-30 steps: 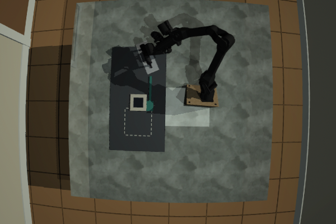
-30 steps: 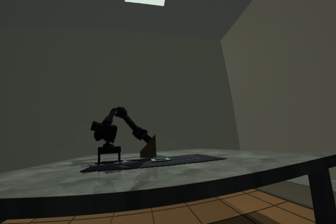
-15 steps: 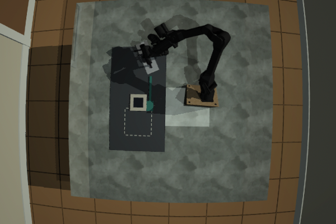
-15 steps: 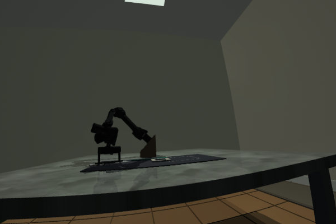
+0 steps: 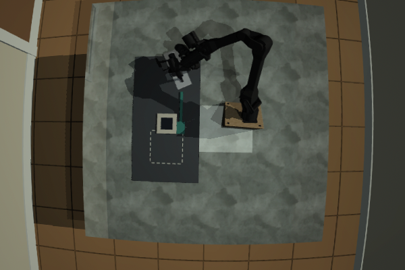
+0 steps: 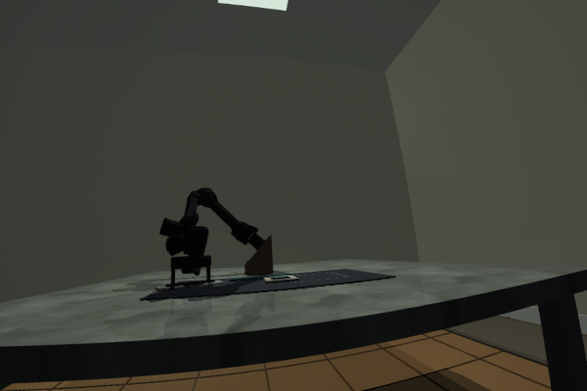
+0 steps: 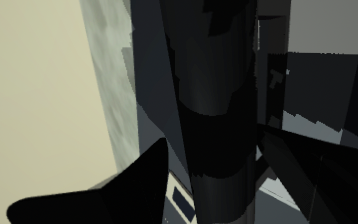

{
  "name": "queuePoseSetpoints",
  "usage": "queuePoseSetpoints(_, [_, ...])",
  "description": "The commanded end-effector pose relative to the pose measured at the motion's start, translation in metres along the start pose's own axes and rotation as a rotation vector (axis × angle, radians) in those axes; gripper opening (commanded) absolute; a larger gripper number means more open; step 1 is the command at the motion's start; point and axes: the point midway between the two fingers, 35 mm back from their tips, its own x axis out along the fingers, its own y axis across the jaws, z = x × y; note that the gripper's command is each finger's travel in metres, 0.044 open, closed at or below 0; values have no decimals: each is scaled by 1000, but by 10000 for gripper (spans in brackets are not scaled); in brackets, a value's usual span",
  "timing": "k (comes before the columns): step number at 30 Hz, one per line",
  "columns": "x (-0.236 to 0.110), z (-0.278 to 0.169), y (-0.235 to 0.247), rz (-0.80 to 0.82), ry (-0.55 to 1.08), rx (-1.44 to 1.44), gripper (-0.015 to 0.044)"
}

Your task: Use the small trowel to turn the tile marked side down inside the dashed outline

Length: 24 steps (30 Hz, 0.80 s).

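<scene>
The tile (image 5: 166,123) (image 6: 281,278) (image 7: 182,202), pale with a dark square facing up, lies flat on the mat, just overlapping one edge of the dashed outline (image 5: 152,163). A trowel with a pale flat plate (image 5: 184,82) and a raised black handle (image 6: 177,261) (image 7: 215,90) stands near the mat's far end. My gripper (image 5: 173,67) (image 6: 192,266) (image 7: 209,136) is open, low at this handle, its fingers on either side of it in the wrist view. Contact is hidden. A teal tool (image 5: 181,127) with a thin shaft and small rounded blade lies against the tile's side.
The dark mat (image 5: 142,172) lies on the grey mottled table (image 5: 256,202). The arm's wooden base block (image 5: 234,119) stands beside the mat. A pale rectangular patch (image 5: 226,145) adjoins the mat and base. The arm's shadow crosses the mat.
</scene>
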Motion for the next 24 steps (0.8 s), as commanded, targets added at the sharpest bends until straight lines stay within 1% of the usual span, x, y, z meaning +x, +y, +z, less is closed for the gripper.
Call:
queuePoseSetpoints(1, [5,-1,-1,-7,3,7,274])
queuePoseSetpoints(5, [5,-1,-1,-7,3,7,169])
queuePoseSetpoints(24, [5,-1,-1,-7,3,7,42])
